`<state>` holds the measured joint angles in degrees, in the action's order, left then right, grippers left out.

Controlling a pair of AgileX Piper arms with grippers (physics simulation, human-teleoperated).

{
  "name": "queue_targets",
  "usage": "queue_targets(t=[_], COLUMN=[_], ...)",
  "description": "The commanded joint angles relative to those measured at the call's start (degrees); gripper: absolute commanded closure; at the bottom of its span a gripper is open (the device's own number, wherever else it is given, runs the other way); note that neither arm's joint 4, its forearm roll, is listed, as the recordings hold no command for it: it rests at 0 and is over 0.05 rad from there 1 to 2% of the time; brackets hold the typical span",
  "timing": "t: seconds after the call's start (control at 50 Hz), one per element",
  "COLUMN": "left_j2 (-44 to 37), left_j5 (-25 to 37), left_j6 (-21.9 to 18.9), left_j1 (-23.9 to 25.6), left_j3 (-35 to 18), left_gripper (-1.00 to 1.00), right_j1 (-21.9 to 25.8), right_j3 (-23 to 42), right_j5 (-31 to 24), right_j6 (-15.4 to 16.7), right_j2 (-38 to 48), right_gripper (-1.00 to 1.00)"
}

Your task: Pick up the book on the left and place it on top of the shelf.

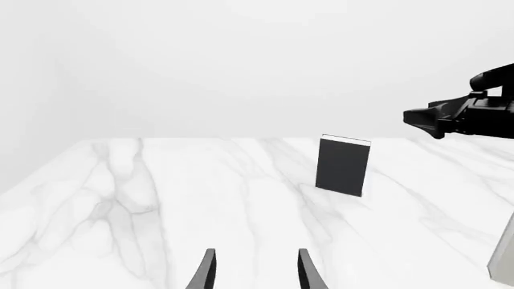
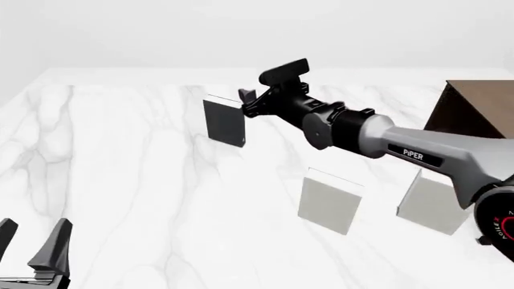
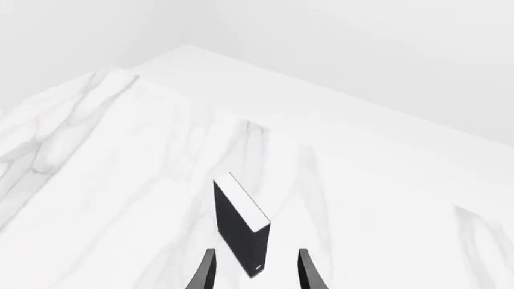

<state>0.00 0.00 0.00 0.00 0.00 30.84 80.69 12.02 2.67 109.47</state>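
While the shelf waits well behind my right pincer, nothing is placed yet: the book stands upright on the tabletop, just ahead of and below the spread, empty jaws. Gripping, lifting and placing remain. My left pincer idles, parted.

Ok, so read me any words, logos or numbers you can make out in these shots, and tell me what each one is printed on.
"PiPER": white lettering on the grey forearm of the right arm, front view.
Red markings on the right arm's base joint at the front view's right edge: cut off and too small to read.
The dark book, the two light grey books and the shelf show no readable text in any view.
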Motion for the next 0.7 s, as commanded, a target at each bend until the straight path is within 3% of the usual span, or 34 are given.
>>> queue_targets(t=[0.02,0.7], left_j2=[0.00,0.00], left_j5=[0.00,0.00], left_j6=[0.00,0.00], left_j1=[0.00,0.00], left_j3=[0.00,0.00], left_gripper=[-1.00,-1.00], right_j1=[-0.12,-0.25], right_j3=[0.32,7.59], right_j5=[1.21,0.99], right_j6=[-0.82,-1.38], right_j2=[2.25,9.81], right_gripper=[-1.00,-1.00])
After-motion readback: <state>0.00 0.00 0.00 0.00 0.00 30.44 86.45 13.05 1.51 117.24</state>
